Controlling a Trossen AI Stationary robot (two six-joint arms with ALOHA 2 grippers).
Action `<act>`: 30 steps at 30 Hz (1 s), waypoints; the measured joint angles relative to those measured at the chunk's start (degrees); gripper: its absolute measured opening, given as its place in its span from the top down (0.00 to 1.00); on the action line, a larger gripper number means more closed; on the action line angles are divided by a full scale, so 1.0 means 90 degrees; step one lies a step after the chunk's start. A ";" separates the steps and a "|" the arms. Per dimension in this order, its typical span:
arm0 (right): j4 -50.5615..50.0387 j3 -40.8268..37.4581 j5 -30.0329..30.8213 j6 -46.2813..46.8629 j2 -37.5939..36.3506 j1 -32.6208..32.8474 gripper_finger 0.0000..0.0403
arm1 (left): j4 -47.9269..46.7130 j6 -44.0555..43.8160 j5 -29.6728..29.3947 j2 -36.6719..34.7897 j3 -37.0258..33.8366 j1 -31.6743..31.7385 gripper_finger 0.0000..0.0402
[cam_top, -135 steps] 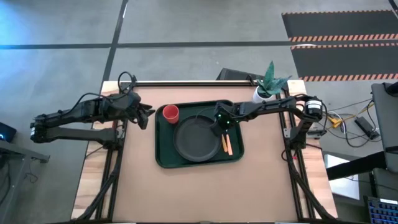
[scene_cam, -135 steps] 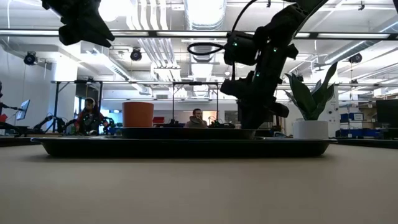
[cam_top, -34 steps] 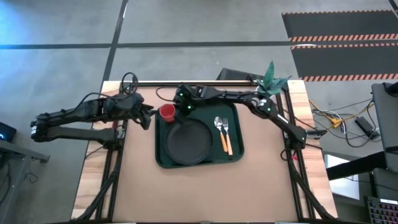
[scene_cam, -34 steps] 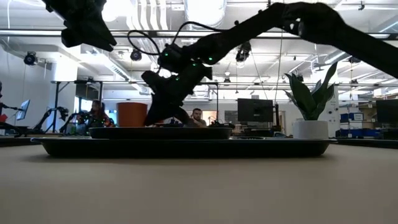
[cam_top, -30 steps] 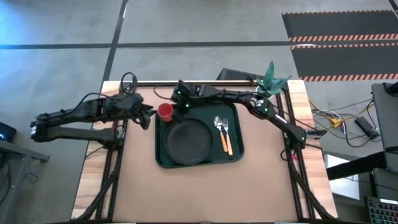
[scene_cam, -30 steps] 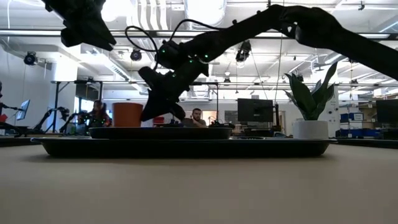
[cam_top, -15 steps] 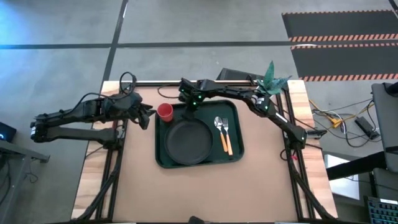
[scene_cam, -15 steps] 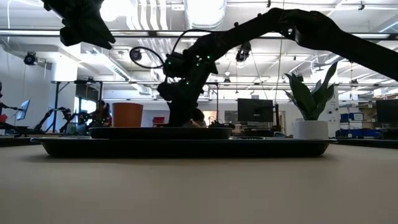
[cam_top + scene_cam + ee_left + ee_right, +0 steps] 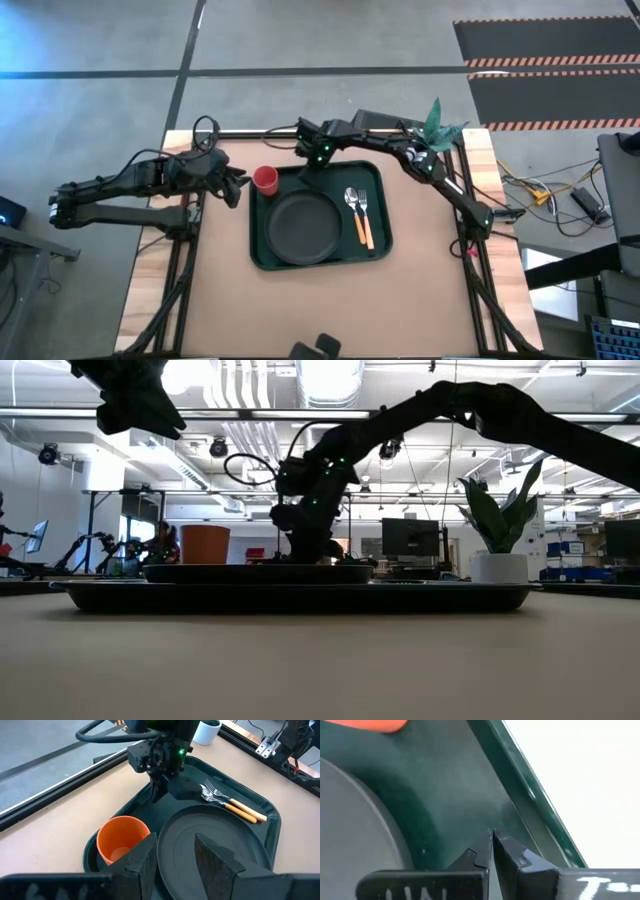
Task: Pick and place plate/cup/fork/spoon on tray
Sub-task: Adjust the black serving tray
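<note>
The dark green tray point(image 9: 262, 255) lies mid-table. On it rest the dark plate point(image 9: 303, 227), the orange-handled spoon point(image 9: 352, 205) and the fork point(image 9: 364, 212) side by side to its right. The red cup point(image 9: 265, 180) stands upright in the tray's far left corner. My right gripper point(image 9: 312, 165) is shut and points steeply down over the tray floor by the far rim, between cup and cutlery; in the right wrist view its tips point(image 9: 492, 842) hang just above the green floor. My left gripper point(image 9: 240, 185) waits open, raised left of the tray point(image 9: 175, 855).
A white pot with a green plant point(image 9: 430, 140) stands at the table's far right corner. A black cable point(image 9: 250, 465) loops near the right arm's wrist. Bare tabletop lies in front of the tray point(image 9: 320, 310). People sit in the room beyond point(image 9: 318, 548).
My right gripper, still shut, has drawn away from the cup toward the table's right along the tray's far rim and has tipped more steeply downward. The cup stays upright in its corner.
</note>
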 joint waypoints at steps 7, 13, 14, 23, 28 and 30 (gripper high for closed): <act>-0.0094 -0.0092 -0.0005 -0.0042 -0.0002 -0.0008 0.98 | 0.0005 -0.0002 0.0000 0.0010 0.0000 -0.0002 0.72; 0.0075 -0.0273 -0.0002 -0.0040 -0.0002 -0.0009 0.98 | 0.0005 -0.0002 0.0000 0.0012 0.0000 0.0000 0.72; 0.0149 -0.0290 -0.0002 -0.0034 -0.0002 -0.0013 0.98 | 0.0005 -0.0003 0.0000 0.0012 0.0000 -0.0001 0.72; 0.0660 -0.0304 0.0022 0.0026 -0.0002 -0.0199 0.98 | 0.0005 -0.0007 0.0000 0.0012 0.0000 -0.0001 0.72; 0.0638 -0.0304 -0.0005 0.0025 -0.0007 -0.0350 0.98 | 0.0005 -0.0009 0.0000 0.0012 0.0000 0.0000 0.72; 0.0637 -0.0304 0.0009 0.0024 -0.0007 -0.0405 0.98 | 0.0005 -0.0010 0.0000 0.0012 0.0000 -0.0001 0.72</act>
